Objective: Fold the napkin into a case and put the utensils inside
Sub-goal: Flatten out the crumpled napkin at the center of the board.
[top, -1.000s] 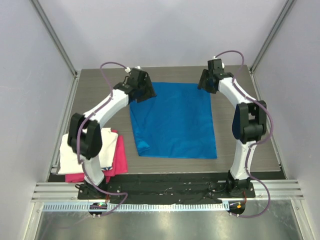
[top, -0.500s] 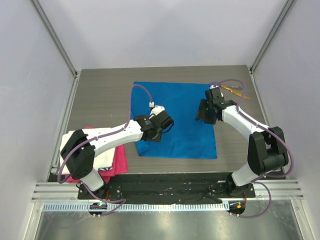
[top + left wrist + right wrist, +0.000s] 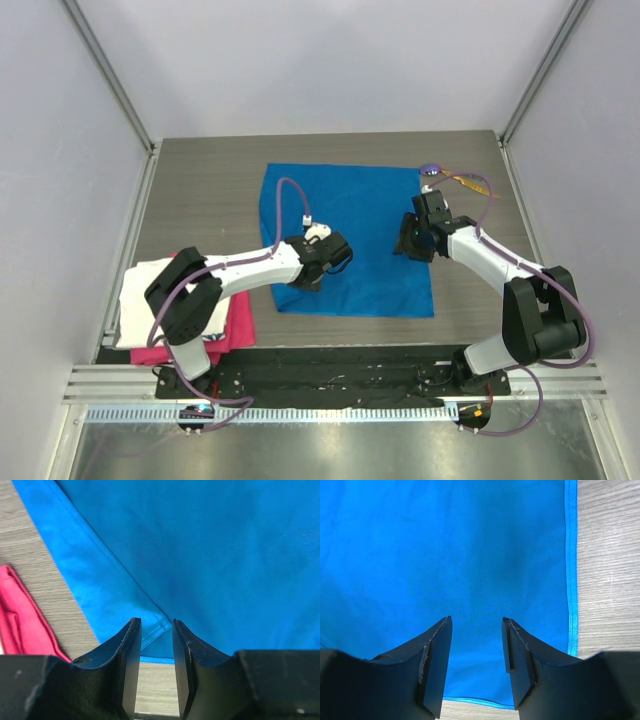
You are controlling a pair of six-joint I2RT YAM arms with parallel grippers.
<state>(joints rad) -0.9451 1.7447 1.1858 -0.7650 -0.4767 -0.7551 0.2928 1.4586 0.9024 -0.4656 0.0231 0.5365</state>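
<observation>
Grippers over the napkin (image 3: 350,235).
Both empty: left gripper (image 3: 156,625) narrowly parted at its near-left fold, right gripper (image 3: 476,622) wider near its right hem.

Utensils (image 3: 466,182) tiny, shapes unclear; pink cloth (image 3: 238,316) mostly hidden under white cloth (image 3: 140,292), left arm (image 3: 245,270)

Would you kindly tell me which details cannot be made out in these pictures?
Wrist views: whether the left gripper or the right gripper touches the bright blue fabric napkin; no side-on view shows the gap.
Top view: the two slim utensils, too small to identify.
Top view: the white cloth and the pink cloth, partly covered by the left arm.
</observation>
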